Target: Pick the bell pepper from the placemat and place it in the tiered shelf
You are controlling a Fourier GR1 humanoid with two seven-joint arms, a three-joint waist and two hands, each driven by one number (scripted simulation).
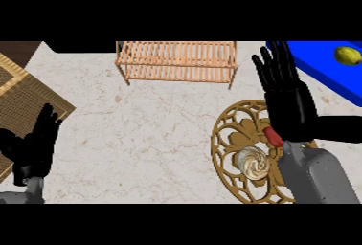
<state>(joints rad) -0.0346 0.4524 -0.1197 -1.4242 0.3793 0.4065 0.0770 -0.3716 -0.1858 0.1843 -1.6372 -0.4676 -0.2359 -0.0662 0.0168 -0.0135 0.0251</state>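
The right hand (286,93) hangs flat over the gold placemat (233,143), fingers straight, holding nothing. The red pepper (272,136) lies on the mat, mostly hidden beneath that hand's palm. The wooden shelf (176,60) stands well apart at the counter's back. The left hand (35,143) rests open at the left edge.

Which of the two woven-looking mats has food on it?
The round gold placemat under the right hand; a red bell pepper peeks out there. The brown mat at left shows no food.
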